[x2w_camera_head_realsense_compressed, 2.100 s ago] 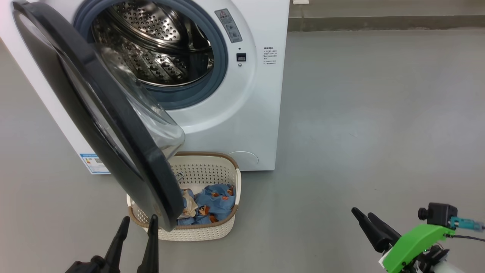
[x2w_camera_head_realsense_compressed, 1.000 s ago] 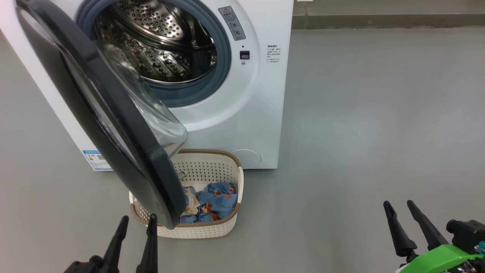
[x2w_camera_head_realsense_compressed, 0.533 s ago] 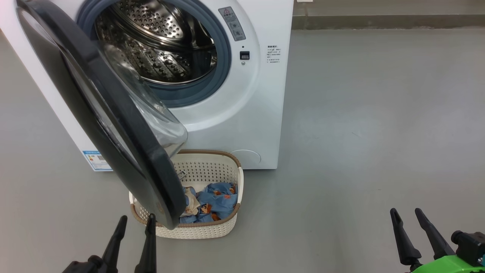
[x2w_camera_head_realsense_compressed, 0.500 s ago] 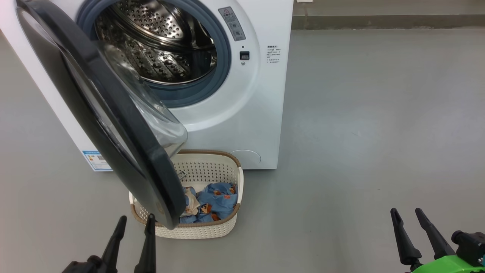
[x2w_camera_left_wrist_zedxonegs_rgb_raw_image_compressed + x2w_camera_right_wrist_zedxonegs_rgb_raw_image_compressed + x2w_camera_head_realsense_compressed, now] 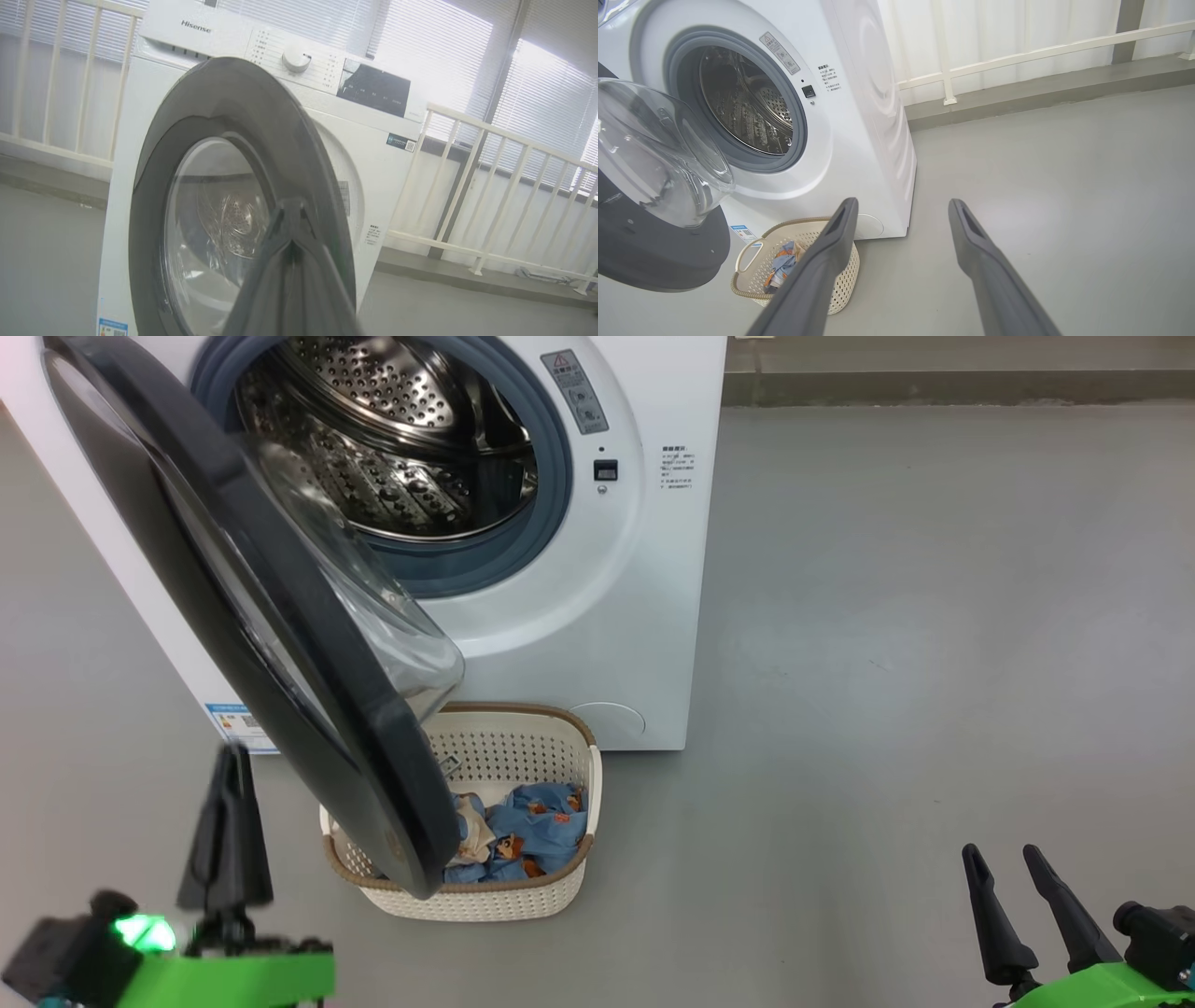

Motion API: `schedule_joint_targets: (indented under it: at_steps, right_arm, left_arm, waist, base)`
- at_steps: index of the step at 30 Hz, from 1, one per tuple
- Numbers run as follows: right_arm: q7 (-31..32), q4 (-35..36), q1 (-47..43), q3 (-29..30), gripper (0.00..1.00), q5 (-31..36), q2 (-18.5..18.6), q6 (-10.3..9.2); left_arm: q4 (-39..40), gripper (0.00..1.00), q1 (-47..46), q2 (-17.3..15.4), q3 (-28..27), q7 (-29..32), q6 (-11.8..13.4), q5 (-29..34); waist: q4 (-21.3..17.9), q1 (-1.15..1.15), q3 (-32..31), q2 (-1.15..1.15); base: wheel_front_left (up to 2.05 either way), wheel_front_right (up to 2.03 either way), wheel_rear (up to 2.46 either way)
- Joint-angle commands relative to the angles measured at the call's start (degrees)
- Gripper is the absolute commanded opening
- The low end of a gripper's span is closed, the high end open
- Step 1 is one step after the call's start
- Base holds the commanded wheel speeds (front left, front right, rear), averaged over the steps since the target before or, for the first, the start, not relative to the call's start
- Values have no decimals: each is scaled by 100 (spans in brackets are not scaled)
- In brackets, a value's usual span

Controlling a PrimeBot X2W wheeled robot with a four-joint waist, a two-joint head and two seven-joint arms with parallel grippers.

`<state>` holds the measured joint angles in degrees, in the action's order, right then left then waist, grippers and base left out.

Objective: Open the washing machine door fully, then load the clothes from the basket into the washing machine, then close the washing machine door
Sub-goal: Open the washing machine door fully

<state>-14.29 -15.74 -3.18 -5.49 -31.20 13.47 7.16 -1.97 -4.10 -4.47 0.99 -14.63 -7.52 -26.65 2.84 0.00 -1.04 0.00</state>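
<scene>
Head view, placed against the washing machine (image 5: 579, 616): washing machine door (image 5: 280, 644) standing partway open off its front, overhanging the basket (image 5: 523, 711) set on the floor just before it, clothes (image 5: 532, 826) heaped inside. left gripper (image 5: 231, 756) near the door's outer face, fingers pressed together on nothing. right gripper (image 5: 1001, 854) well off the machine's other side, fingers spread apart, empty.
</scene>
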Motion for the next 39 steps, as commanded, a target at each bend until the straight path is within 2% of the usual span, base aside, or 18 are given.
schedule_joint_targets:
  at_steps: [1,6,10,16,21,25,39]
  right_arm:
    - [-71,140,28,-92,100,87,117,33]
    - [-71,149,50,-87,100,89,120,33]
    - [-71,169,97,-106,100,96,111,33]
    - [-71,184,220,-146,100,87,106,33]
    - [-71,184,344,-149,100,95,77,33]
    - [-71,163,398,-147,100,116,38,33]
    - [-71,186,382,-95,100,169,-13,33]
  left_arm:
    - [273,0,-295,-31,-173,-37,3,-22]
    - [983,0,-585,47,256,-37,3,16]
    - [1150,0,-744,101,779,-37,3,-156]
    - [686,0,-1002,146,1405,-37,3,-409]
    - [-8,0,-1198,156,1800,-37,3,-354]
    - [-461,0,-1264,157,1825,-37,3,-463]
    - [-1460,0,-1354,158,1212,-37,6,-535]
  waist:
    - [0,0,3,0]
    - [-22,0,35,0]
    - [-74,0,96,0]
    - [-223,0,265,0]
    - [-339,0,413,0]
    - [-391,0,451,0]
    - [-387,0,439,0]
  base:
    - [0,0,0]
    - [0,0,0]
    - [0,0,0]
    - [0,0,0]
    - [0,0,0]
    - [0,0,0]
    - [0,0,0]
